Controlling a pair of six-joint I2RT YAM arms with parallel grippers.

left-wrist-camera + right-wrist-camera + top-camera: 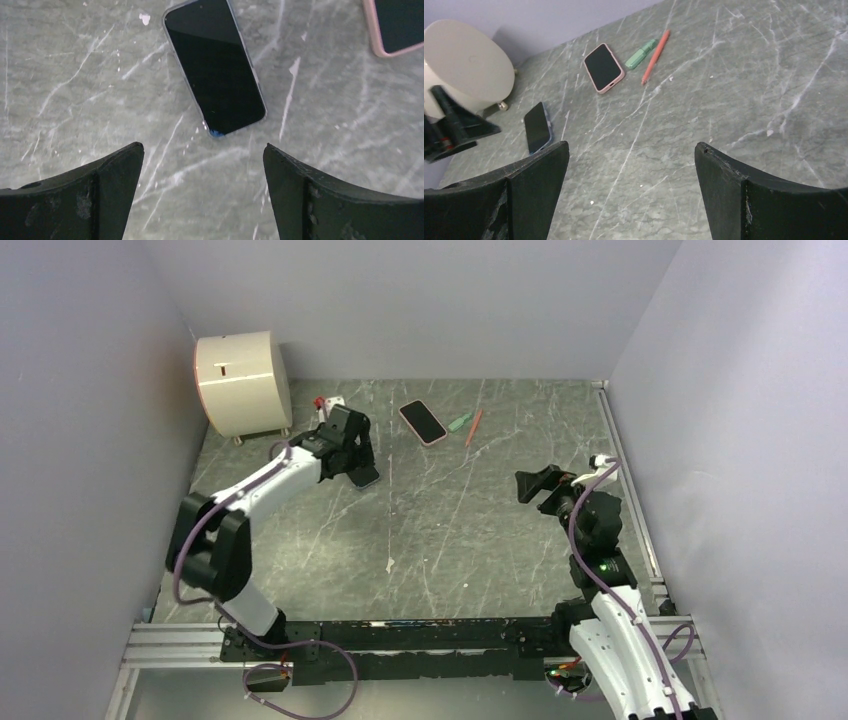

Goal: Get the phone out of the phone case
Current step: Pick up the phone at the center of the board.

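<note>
Grey veined table (470, 530) is noted with a dark phone (215, 67) laid flat, screen up, edged by a thin pale rim; whether that rim is a case cannot be told. It is left untouched just beyond the spread fingers of the left gripper (202, 150). A pink-cased phone (604, 67) is laid farther back near a green marker (641, 54) and red pen (655, 56), and the right gripper (631, 147) is held spread and empty, well apart from both.

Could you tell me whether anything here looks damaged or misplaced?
Nothing stands out: the grey phone and the pink phone lie flat, screens up, uncracked; the pen and marker lie beside the pink one.
</note>
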